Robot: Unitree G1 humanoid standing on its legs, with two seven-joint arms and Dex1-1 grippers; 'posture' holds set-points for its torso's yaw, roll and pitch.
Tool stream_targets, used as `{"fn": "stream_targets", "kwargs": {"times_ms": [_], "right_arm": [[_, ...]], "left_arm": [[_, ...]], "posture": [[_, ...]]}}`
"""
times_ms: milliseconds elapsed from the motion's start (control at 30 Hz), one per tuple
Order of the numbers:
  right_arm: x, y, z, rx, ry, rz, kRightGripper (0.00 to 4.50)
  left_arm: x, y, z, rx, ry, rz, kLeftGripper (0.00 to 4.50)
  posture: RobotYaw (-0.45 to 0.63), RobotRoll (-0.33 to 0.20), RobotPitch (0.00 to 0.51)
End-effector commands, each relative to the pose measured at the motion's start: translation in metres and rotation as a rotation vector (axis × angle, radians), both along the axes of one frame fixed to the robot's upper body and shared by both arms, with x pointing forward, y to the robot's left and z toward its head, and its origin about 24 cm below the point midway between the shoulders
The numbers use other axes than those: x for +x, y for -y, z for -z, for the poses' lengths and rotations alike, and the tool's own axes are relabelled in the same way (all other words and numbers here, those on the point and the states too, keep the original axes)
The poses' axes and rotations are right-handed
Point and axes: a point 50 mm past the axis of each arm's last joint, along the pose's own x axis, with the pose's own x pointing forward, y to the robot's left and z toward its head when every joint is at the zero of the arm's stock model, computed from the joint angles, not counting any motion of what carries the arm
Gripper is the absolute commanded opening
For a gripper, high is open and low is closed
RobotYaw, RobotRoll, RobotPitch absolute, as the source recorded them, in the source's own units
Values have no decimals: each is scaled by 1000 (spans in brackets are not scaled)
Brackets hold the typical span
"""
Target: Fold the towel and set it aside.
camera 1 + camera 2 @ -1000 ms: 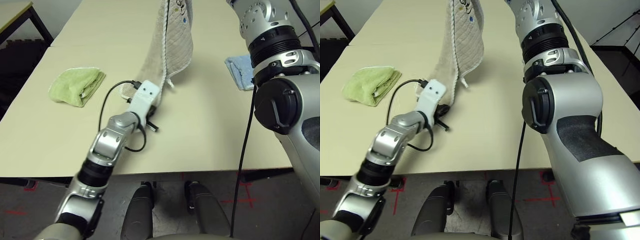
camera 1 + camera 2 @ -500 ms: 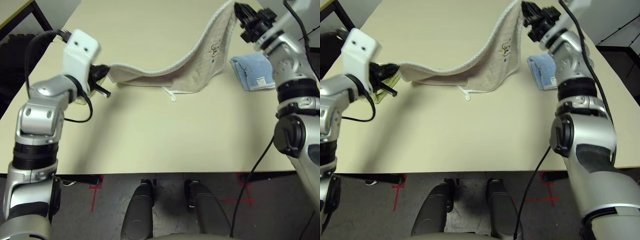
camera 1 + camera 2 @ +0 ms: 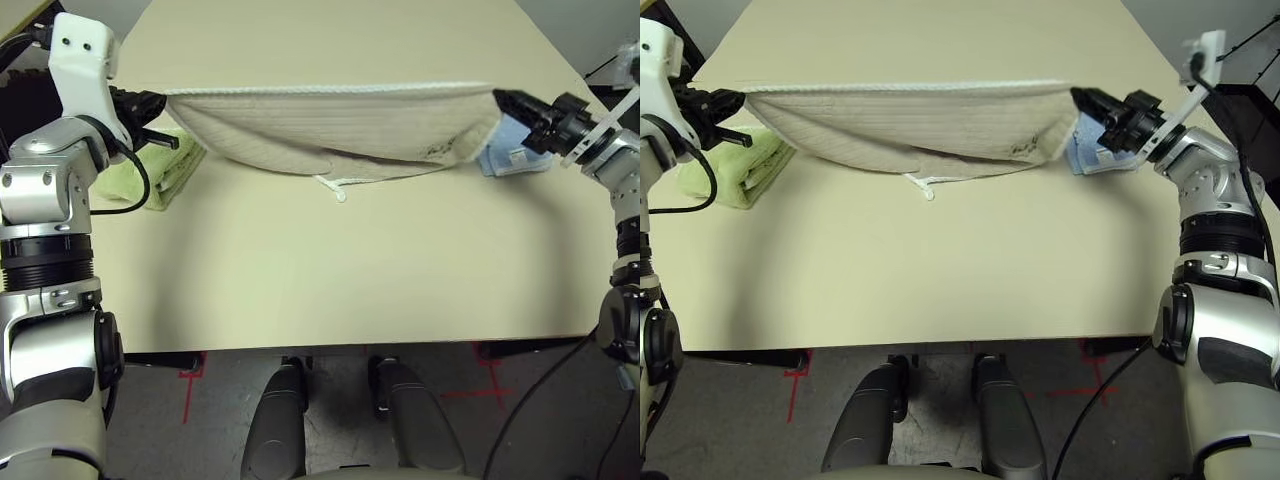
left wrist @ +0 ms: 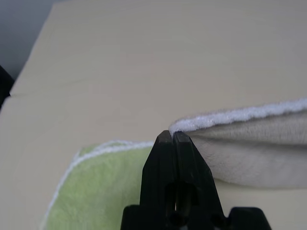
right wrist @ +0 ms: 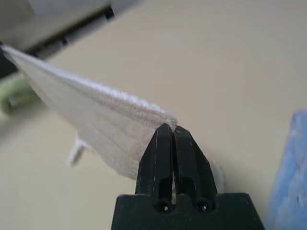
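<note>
Above the desk (image 3: pixel 330 270), the towel (image 3: pixel 330 125) hangs stretched between both arms, its white-stitched top edge pulled nearly straight, its belly sagging toward the desk surface; contact there cannot be told. Left end effector (image 4: pixel 169 136): fingers pressed together, pinching one top corner of the towel. Right end effector (image 5: pixel 171 128): fingers likewise clamped on the opposite top corner.

Green folded cloth (image 3: pixel 150 175) lies on the desk just beside and below the towel's left-held corner. Blue folded cloth (image 3: pixel 512 155) sits by the towel's right-held corner, partly hidden behind it. Small white loop (image 3: pixel 330 187) dangles from the towel's lower edge, near mid-span.

Step in hand, as judged: towel spread and held taut, ready for laying out or the first fold; no fold is made yet. Next move likely calls for lowering both corners together and evenly, keeping tension so the cloth lands flat, and keeping clear of the green and blue cloths.

Markings: small dark embroidered mark (image 3: pixel 437 150) near the towel's right end; too small to read. White tag on the blue cloth; no legible writing.
</note>
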Motion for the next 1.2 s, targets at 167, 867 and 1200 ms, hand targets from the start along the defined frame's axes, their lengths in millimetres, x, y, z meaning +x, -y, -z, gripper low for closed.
{"fn": "stream_targets", "kwargs": {"times_ms": [167, 867, 1200], "right_arm": [[25, -1, -19, -56, 175, 323, 0], [23, -23, -22, 98, 390, 104, 0], [14, -16, -11, -232, 297, -82, 0]], "left_arm": [[19, -12, 7, -130, 77, -112, 34], [14, -4, 12, 43, 320, 83, 34], [-11, -14, 24, 235, 15, 216, 34]], "posture": [[10, 0, 222], [6, 0, 214], [9, 0, 211]]}}
